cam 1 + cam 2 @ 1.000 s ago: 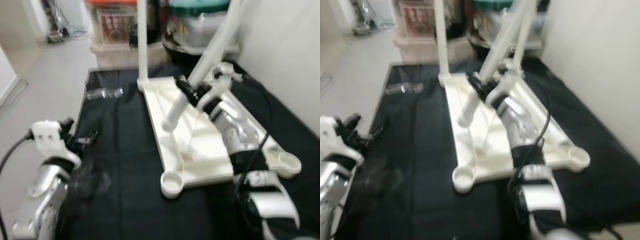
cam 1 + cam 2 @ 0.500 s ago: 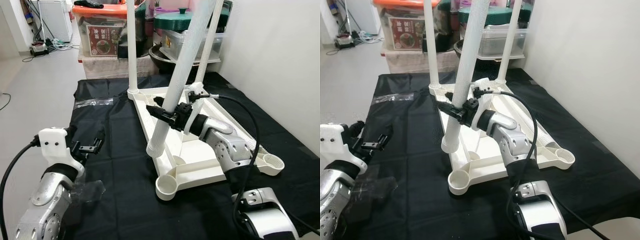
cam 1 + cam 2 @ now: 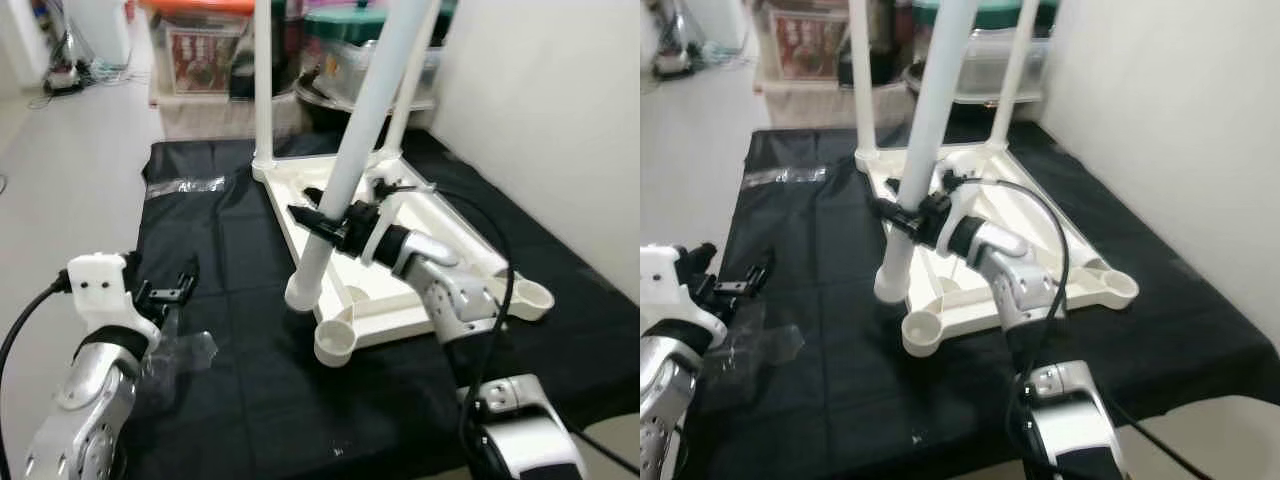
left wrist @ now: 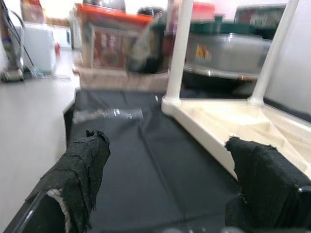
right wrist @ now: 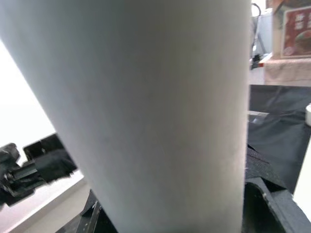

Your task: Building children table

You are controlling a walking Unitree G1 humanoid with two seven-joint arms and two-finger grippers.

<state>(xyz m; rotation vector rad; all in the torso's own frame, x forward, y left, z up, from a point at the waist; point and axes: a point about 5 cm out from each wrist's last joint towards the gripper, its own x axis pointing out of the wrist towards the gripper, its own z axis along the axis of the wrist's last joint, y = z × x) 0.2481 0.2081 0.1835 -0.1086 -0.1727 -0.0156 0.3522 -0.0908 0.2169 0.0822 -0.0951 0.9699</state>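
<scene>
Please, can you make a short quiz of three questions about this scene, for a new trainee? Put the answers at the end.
1. True or false: the right gripper is shut on the loose table leg.
2. How many legs already stand upright in the upturned tabletop?
A) none B) two C) four
3. Fill in: the lower end of the held leg hangs beside the empty corner ______, not yet in it.

Key: 1 true. 2 B. 3 socket.

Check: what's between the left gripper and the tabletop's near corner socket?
Left eye view: bare black cloth between left gripper and corner socket; a crumpled clear plastic wrapper lies just below that line.
</scene>
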